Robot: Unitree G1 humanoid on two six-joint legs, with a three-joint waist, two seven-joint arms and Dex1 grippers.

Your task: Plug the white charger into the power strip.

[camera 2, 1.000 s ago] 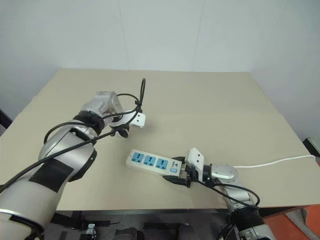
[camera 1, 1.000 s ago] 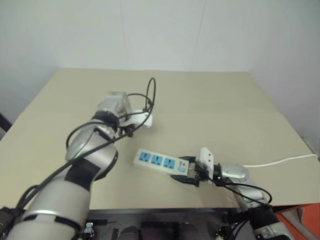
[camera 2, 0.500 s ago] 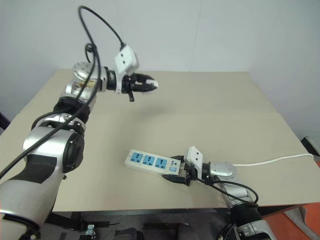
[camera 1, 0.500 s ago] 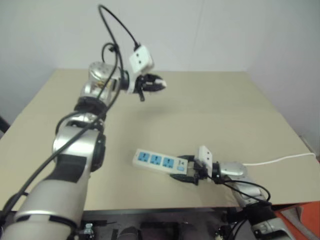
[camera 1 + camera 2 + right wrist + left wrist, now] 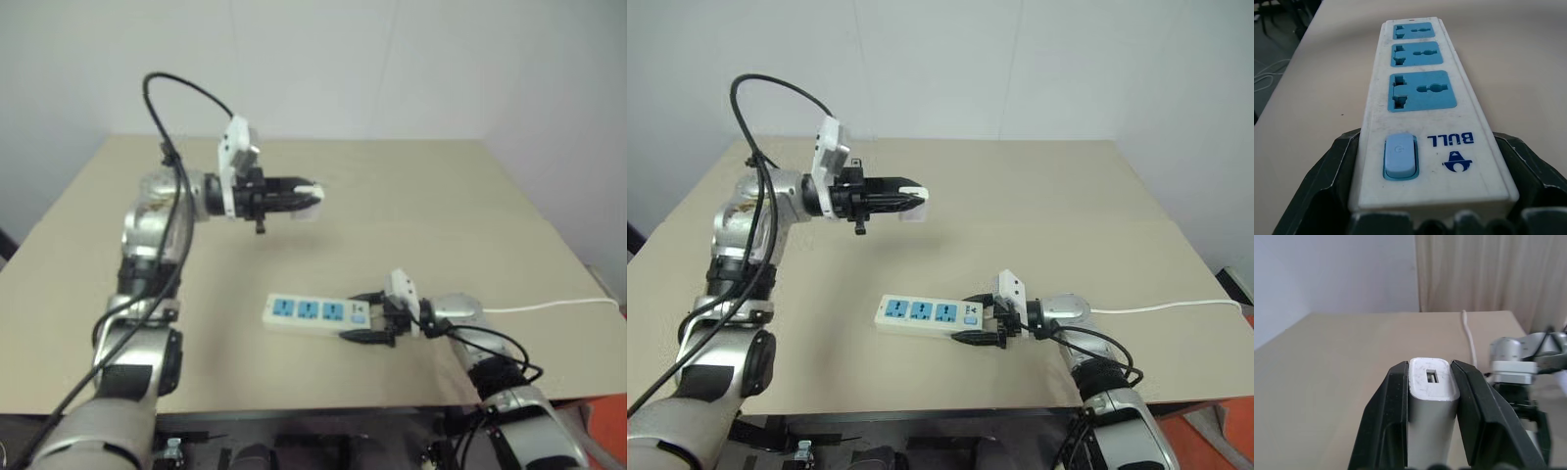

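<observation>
Head views: the left gripper (image 5: 906, 199) is raised above the middle of the tan table (image 5: 1068, 206), pointing level toward the robot's right. Its black fingers are pinched on the white charger (image 5: 912, 193), a small pale block showing at the tips. Below and nearer the robot, the power strip (image 5: 929, 316) lies flat on the table: a long white bar, three blue socket faces in a row, a pale blue switch at the end nearest the right gripper (image 5: 982, 323). That gripper's two fingers straddle the switch end, one on each long side, spread to the strip's width. A thin white cord (image 5: 1161, 310) runs off along the table to the right edge. Charger and strip are well apart. The strip sits close to the table's near edge; bare tabletop lies open behind it and on both sides.

Left wrist view: charger (image 5: 1433, 396) seen end-on, rounded corners, lightly scuffed, a small rectangular port in its face. A black finger (image 5: 1388, 421) presses each side. Bare table beyond; the right arm's housing shows near the edge.

Right wrist view: strip (image 5: 1422, 122) runs away from the camera, each of its three blue sockets having a slotted hole pattern, with blue printed lettering beside the switch (image 5: 1399, 156). Black finger pads (image 5: 1332, 181) flank both sides of the switch end, against the strip or just beside it. Open tabletop beyond the far end.
</observation>
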